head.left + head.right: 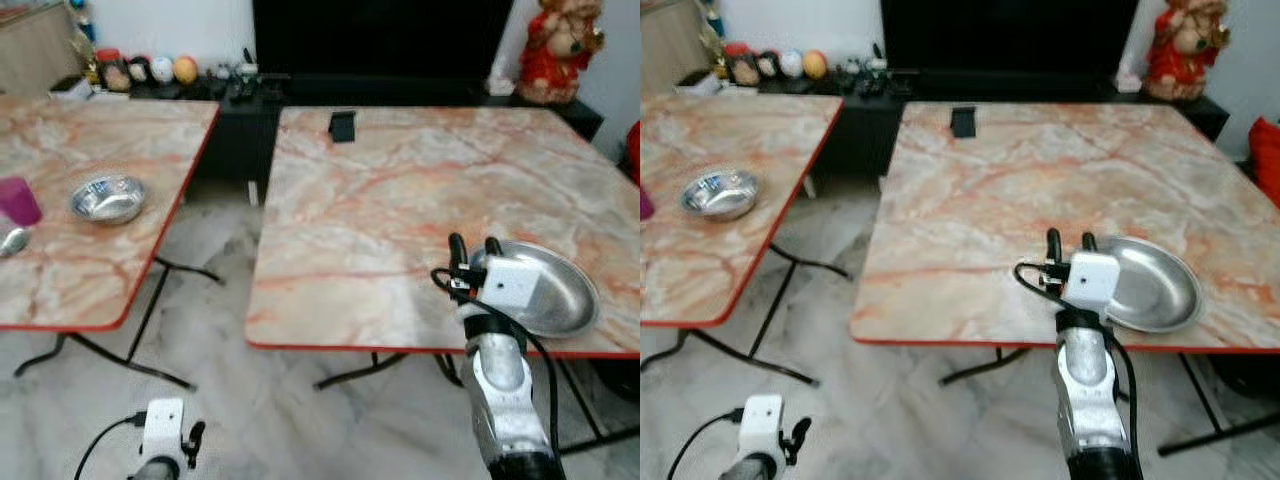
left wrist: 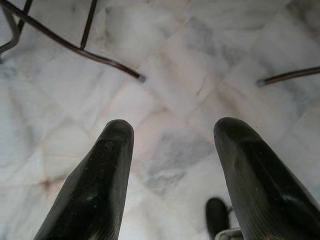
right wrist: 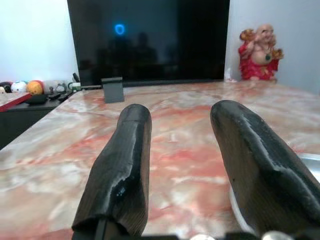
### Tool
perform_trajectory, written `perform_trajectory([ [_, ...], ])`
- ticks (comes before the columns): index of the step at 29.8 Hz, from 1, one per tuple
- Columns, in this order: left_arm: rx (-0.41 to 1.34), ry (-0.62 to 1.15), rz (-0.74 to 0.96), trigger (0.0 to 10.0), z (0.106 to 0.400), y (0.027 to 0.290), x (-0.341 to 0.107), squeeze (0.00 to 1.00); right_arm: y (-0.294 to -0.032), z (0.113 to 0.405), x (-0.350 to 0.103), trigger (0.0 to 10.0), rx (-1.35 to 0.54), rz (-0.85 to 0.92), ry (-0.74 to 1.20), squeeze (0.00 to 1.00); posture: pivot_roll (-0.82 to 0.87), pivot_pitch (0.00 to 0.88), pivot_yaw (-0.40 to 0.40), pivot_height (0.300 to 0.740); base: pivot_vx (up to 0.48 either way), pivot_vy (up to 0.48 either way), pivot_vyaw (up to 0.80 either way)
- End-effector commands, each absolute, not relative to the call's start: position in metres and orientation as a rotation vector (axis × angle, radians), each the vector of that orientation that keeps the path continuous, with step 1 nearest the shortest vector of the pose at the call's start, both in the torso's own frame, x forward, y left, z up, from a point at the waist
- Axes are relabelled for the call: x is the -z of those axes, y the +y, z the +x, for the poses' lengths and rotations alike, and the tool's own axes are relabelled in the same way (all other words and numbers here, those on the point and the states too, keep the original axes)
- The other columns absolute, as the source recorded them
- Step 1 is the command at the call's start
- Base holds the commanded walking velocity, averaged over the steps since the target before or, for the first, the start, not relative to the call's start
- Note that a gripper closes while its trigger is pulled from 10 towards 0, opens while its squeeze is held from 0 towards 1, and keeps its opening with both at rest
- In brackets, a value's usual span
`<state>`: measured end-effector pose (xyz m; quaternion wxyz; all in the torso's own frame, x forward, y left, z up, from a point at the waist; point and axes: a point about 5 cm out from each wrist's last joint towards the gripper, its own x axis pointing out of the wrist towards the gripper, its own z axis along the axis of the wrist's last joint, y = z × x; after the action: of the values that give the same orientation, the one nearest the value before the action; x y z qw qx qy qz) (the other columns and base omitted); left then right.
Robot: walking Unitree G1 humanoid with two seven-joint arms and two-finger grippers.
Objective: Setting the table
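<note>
A round steel plate (image 1: 556, 293) lies on the near right part of the right marble table (image 1: 400, 200). My right gripper (image 1: 474, 243) hovers above the table at the plate's left rim, open, with nothing between its fingers (image 3: 125, 165). The plate's edge (image 3: 311, 161) peeks out under one finger. On the left table (image 1: 70, 270) are a steel bowl (image 1: 108, 198), a purple cup (image 1: 18, 200) and a small metal item (image 1: 12, 240) at the view's edge. My left gripper (image 2: 172, 135) hangs high over the floor, open.
A small black stand (image 1: 342, 125) sits at the right table's far edge. A gap of marble floor (image 1: 215, 300) with folding table legs separates the tables. Behind are a dark TV cabinet (image 1: 380, 40), trinkets (image 1: 160, 68) and a red figurine (image 1: 560, 45).
</note>
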<state>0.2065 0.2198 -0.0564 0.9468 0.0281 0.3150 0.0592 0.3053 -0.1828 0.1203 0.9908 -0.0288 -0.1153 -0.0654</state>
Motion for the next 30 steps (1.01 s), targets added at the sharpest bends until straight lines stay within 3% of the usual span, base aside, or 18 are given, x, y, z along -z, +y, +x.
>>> perform_trajectory([
  [1, -0.118, 0.658, 0.046, 10.0, 0.2048, 0.2171, 0.0587, 0.00, -0.1876, 0.3045, -0.1193, 10.0, 0.145, -0.063, -0.222, 0.00, -0.09, 0.000, 0.022, 0.736, 0.000, 0.315, 0.00],
  [30, -0.127, 0.665, 0.042, 10.0, 0.2025, 0.2167, 0.0602, 0.00, -0.1814, 0.3070, -0.1188, 10.0, 0.121, -0.054, -0.209, 0.00, -0.09, 0.001, 0.013, 0.736, 0.000, 0.314, 0.00],
])
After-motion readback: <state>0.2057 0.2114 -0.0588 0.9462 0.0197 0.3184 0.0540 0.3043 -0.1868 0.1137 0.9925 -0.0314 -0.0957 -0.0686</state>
